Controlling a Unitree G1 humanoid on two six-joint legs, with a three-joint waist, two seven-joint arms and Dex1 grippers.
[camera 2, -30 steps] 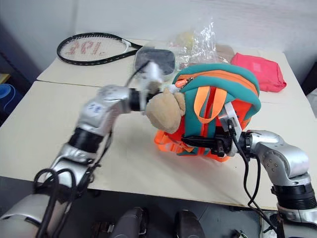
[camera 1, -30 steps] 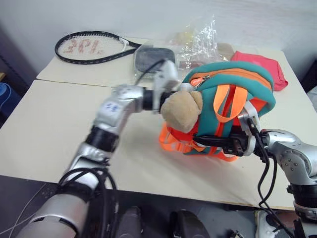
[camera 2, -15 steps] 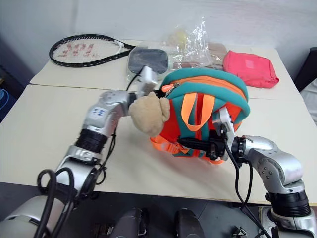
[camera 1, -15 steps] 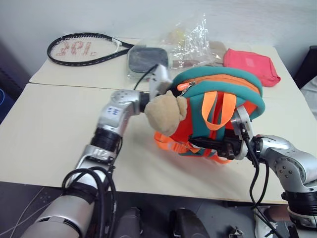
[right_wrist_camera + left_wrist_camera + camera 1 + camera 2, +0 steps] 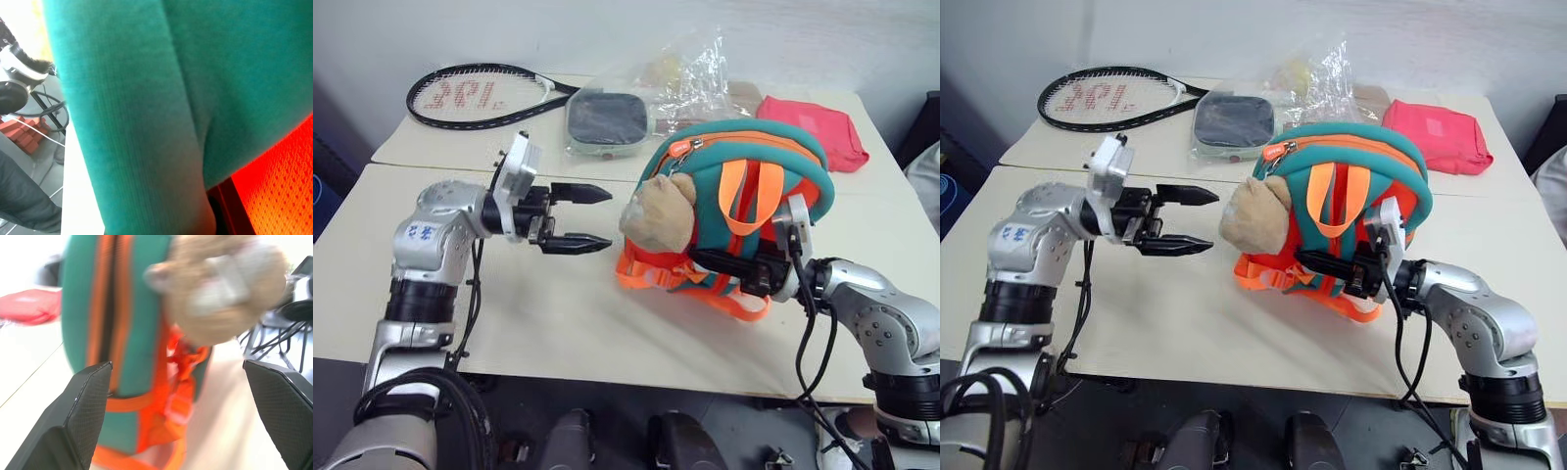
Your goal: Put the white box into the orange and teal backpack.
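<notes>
The orange and teal backpack [image 5: 744,186] stands upright in the middle of the table, its tan teddy bear [image 5: 658,213] hanging on the side that faces my left arm. My left gripper [image 5: 607,217] hovers level a short way to the left of the bear, open and holding nothing. In the left wrist view its fingers [image 5: 83,421] frame the backpack [image 5: 122,333] and the bear. My right gripper [image 5: 705,262] is shut on the backpack's lower front among the orange straps. Teal fabric [image 5: 146,98] presses close in the right wrist view. The white box is hidden.
At the back of the table [image 5: 558,313] lie a tennis racket [image 5: 480,95], a dark-topped pale green case [image 5: 607,119], a crumpled clear plastic bag [image 5: 695,78] and a pink pouch [image 5: 813,125]. A seam splits the table behind the backpack.
My left gripper has opened, let go at the teddy bear and drawn back to the left. The right gripper keeps its hold.
</notes>
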